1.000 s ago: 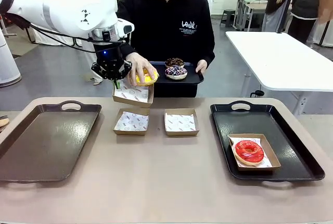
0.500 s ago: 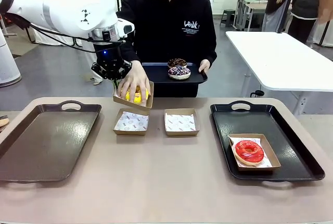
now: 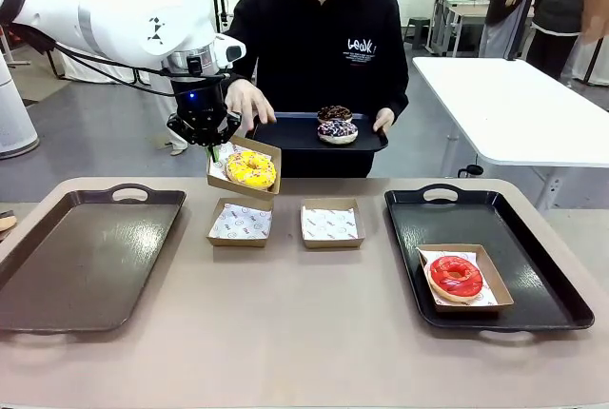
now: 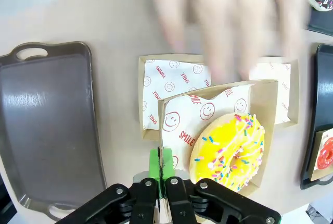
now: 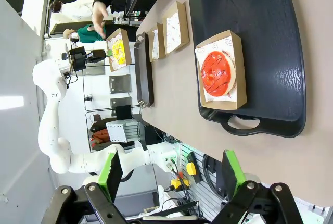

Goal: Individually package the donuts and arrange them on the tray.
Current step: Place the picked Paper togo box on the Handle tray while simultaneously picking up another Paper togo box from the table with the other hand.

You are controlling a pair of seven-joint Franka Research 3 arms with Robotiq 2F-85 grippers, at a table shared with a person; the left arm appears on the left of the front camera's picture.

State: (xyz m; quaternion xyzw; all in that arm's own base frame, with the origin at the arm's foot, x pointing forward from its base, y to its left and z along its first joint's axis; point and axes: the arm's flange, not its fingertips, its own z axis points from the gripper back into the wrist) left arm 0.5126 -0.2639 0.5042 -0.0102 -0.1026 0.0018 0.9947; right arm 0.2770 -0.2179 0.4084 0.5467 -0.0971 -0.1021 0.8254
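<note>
While the brown tray (image 3: 90,257) lies at the table's (image 3: 304,333) left, the left hand (image 3: 211,147) is clamped shut on the rim of a box (image 3: 238,188). It holds the box tilted above the table, with the yellow donut (image 3: 250,169) inside. Two lined boxes (image 3: 240,223) sit side by side just below. A person's hand (image 3: 249,103) hovers behind the held box, beside a dark tray (image 3: 295,133) carrying the sprinkled donut (image 3: 337,130) and chocolate donut (image 3: 334,113). Rightward, the red donut (image 3: 456,276) rests boxed on the black tray (image 3: 533,276). Off to that tray's side, the right hand (image 5: 170,174) stands wide open.
</note>
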